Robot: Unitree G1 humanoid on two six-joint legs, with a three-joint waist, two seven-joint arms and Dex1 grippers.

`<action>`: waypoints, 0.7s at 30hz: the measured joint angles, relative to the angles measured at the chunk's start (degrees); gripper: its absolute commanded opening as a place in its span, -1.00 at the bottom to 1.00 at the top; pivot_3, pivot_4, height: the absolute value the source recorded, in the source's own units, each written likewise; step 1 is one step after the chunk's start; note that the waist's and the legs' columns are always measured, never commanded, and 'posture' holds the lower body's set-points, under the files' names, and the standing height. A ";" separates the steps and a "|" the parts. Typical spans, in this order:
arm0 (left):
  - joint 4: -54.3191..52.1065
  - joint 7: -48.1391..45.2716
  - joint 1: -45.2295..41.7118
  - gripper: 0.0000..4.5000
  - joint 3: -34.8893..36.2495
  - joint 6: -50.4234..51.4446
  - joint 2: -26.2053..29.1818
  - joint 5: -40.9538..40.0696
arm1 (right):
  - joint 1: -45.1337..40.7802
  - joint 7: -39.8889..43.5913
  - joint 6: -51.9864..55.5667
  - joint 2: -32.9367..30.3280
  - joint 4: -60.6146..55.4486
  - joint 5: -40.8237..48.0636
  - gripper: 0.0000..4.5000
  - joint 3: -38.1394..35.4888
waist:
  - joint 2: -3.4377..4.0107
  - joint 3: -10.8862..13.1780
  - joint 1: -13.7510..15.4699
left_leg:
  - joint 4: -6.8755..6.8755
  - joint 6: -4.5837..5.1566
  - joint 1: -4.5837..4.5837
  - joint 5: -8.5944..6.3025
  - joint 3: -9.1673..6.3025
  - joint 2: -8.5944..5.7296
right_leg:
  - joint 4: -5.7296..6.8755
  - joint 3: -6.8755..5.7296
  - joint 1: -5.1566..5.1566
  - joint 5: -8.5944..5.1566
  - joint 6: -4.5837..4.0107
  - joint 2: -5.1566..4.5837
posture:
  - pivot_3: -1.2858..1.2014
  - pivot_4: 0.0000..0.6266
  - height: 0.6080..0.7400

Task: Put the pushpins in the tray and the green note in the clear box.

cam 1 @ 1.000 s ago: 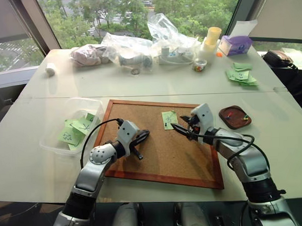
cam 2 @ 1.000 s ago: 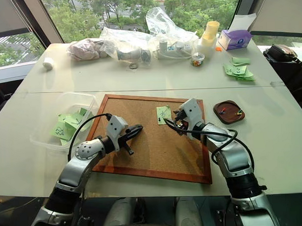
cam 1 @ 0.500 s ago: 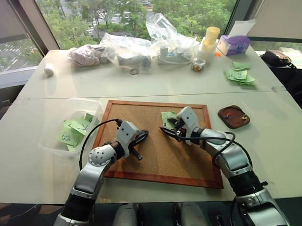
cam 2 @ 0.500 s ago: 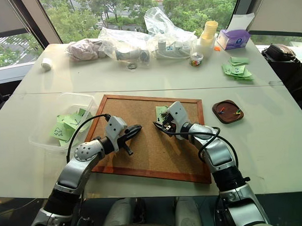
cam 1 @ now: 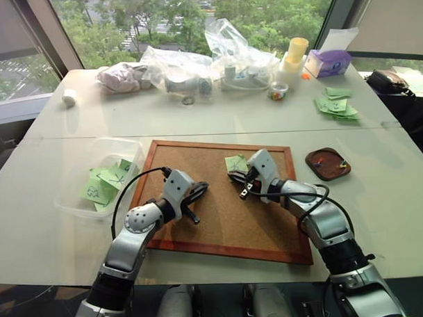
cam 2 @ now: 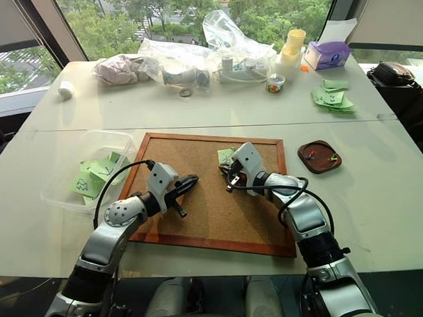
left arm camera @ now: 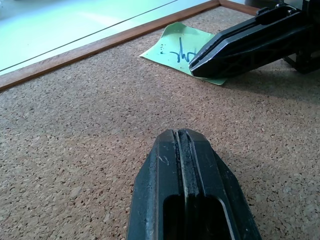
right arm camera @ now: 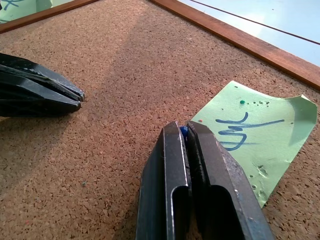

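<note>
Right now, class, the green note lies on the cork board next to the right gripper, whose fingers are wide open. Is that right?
Not quite. The right gripper is shut, with what looks like a blue pushpin pinched at its tips, as the right wrist view shows. The green note does lie on the cork board next to it.

White tables (cam 1: 54, 226), big windows (cam 1: 158, 21), green trees (cam 1: 262, 10) outside

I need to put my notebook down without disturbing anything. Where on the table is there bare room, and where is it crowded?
Bare patches: the table near its front left corner, below the clear box; the front right, below the tray; and the strip between the cork board and the clear plastic bags. Crowded: the far edge with the bags, and the board's middle, where both hands sit.
</note>
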 measured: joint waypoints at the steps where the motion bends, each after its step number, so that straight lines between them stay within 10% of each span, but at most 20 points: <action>1: -0.08 0.00 -0.01 -1.00 -0.02 0.00 -0.06 -0.01 | 0.10 0.43 0.97 -0.61 -1.16 0.05 -0.96 0.02 | 0.01 0.01 0.06 | 0.00 0.00 -0.05 0.00 0.00 -0.01 | 0.00 0.00 -0.05 0.00 0.00 -0.01 | 0.03 -0.52 1.00; 13: -0.02 -1.25 -0.91 -1.00 1.78 3.00 0.22 -2.98 | 0.09 4.77 5.70 -6.39 -15.59 2.42 -0.96 -1.73 | 0.00 0.01 -0.15 | 0.02 0.01 -0.10 -0.01 -0.03 0.01 | 0.00 -0.02 -0.10 0.00 0.00 -0.01 | 0.03 -0.52 1.00; 18: -0.48 -5.62 -3.88 -1.00 12.31 18.91 3.03 -18.55 | 0.82 5.87 6.44 -7.89 -18.55 2.85 -0.96 -1.47 | -0.29 0.22 -0.74 | 0.02 -0.14 -0.26 0.08 -0.03 0.11 | 0.06 -0.02 -0.33 0.00 0.00 0.11 | 0.03 -0.52 1.00; 21: -0.18 -4.91 -7.09 -0.38 19.21 25.88 2.04 -26.75 | 1.09 6.19 6.86 -8.38 -18.62 2.84 -1.00 -1.34 | -0.51 0.36 -0.22 | 0.04 -0.47 -0.37 0.28 -0.05 0.03 | 0.02 -0.02 -0.35 0.01 0.02 0.09 | 0.03 -0.52 1.00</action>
